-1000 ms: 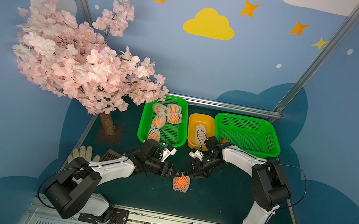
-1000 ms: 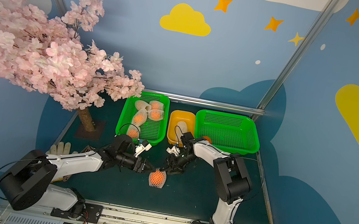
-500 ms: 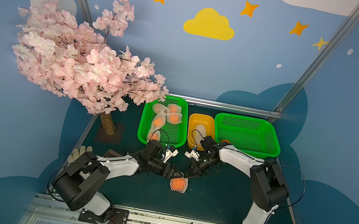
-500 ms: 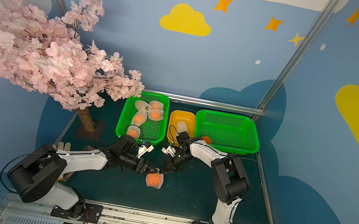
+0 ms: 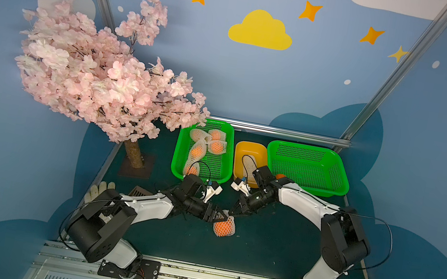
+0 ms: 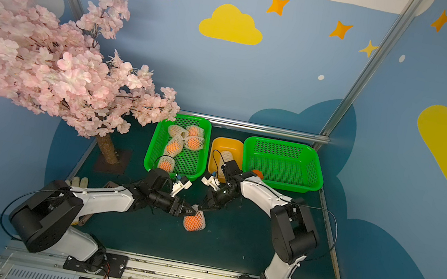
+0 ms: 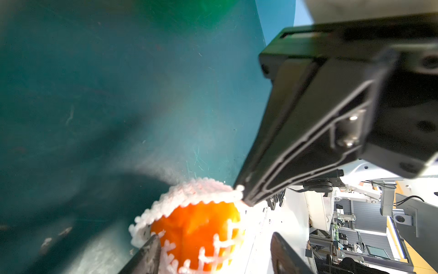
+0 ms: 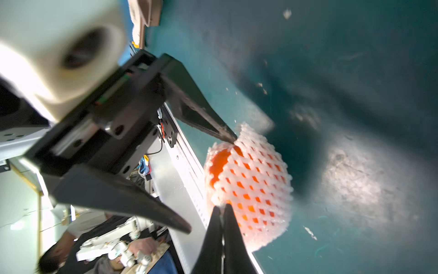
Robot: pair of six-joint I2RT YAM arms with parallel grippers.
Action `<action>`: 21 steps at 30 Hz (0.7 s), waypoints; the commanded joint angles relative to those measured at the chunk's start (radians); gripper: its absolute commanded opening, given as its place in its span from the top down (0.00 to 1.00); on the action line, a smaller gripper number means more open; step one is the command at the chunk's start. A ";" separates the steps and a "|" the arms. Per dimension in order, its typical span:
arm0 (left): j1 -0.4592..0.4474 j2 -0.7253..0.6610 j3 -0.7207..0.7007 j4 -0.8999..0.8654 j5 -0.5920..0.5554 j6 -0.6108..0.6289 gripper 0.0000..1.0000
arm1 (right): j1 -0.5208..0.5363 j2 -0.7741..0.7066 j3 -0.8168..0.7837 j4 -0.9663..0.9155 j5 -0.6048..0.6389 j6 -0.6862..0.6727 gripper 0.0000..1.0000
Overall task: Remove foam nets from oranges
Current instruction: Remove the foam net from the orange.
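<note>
Green mat (image 5: 274,248): right hand (image 8: 221,210) (pinched tight) on foam net (image 8: 260,180).

Netted oranges (image 5: 223,228): five. Bare orange (image 6: 257,173): one. Green baskets (image 5: 339,179): two. Yellow tub (image 5: 238,161): one. Loose foam net (image 6: 227,157): one. Blossom tree (image 5: 101,84): one. Glove (image 5: 96,191): one.
</note>
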 commanded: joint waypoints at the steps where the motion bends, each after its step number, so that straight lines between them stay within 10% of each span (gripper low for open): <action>1: -0.004 -0.010 0.019 0.020 -0.010 0.028 0.28 | 0.002 -0.059 -0.055 0.124 0.031 0.019 1.00; 21: -0.046 0.094 0.106 -0.009 -0.074 0.088 0.30 | -0.033 -0.131 -0.192 0.269 0.025 0.069 1.00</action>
